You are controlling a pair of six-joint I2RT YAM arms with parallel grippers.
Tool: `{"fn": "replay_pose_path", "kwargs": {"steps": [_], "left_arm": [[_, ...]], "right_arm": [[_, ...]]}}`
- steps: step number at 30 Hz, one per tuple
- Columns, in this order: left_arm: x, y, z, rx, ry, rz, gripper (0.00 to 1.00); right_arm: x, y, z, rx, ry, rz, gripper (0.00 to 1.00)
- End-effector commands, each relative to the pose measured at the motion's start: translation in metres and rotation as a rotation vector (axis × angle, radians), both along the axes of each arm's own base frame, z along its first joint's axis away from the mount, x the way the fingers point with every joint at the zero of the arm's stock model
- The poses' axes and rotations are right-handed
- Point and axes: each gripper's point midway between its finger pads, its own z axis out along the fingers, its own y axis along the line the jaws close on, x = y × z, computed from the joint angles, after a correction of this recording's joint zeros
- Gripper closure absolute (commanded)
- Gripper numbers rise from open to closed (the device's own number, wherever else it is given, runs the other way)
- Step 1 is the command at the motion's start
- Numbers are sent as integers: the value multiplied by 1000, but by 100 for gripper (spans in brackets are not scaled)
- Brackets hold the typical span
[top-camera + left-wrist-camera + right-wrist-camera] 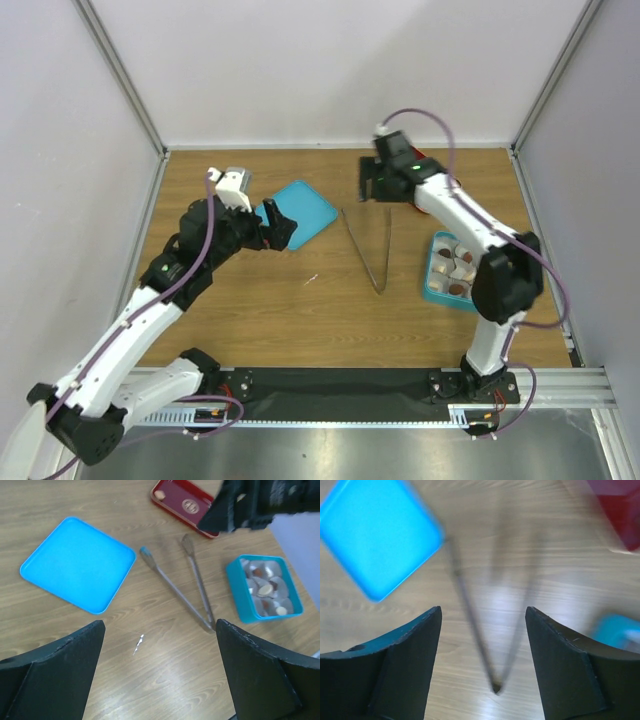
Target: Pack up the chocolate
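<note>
Metal tongs lie splayed, ready for taking. Right gripper hovers above them, released and empty, probably since chocolate is too small. Left gripper, left of tongs, gapes idle.

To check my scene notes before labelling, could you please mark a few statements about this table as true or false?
1. The tongs lie loose on the table. True.
2. The teal box is empty. False: it holds the chocolate.
3. The blue lid lies flat on the table, apart from the tongs. True.
4. The left gripper has its jaws shut. False: they stand wide apart, with nothing between them.
</note>
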Motion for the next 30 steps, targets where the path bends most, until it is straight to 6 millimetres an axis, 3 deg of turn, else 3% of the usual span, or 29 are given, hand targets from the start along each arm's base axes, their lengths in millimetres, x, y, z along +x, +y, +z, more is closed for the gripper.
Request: {"fn": "replay_pose_path", "kwargs": {"steps": [1,4,6,8,11,12,13,16,19,20,22,23,27,30], "left_arm": [[28,15,-13,19,23,125,1],[56,34,-47,45,171,219,7],[67,35,-55,115,164,207,8],[80,24,-63,183,163,129,11],[88,-9,-66,237,185,-14,17],[92,-13,-68,293,161,-43,18],[95,-21,-61,325,130,-59,19],[108,-25,-80,432,119,-90,28],[120,-30,-105,512,106,-145,28],[124,-31,-127,559,133,-178,28],[129,-36,-145,581,141,-219,31],[131,-37,-166,607,168,-235,32],[143,-46,-196,621,198,-269,35],[150,-57,-199,603,191,-291,41]], "right_arm": [[-14,69,8,10,-31,140,28],[-23,82,4,55,2,145,30],[-32,80,8,72,-2,153,32],[-42,73,17,78,-22,166,32],[-68,51,32,78,-52,172,29],[-82,43,55,106,-94,173,29],[-91,35,47,103,-79,172,29],[-119,16,74,165,-160,187,28],[-141,-4,96,208,-243,179,27],[-144,-11,100,218,-266,169,27],[-156,-21,112,239,-315,164,26],[-160,-25,116,244,-329,162,26],[-169,-36,115,235,-362,140,25],[-175,-40,109,228,-348,139,25]]}}
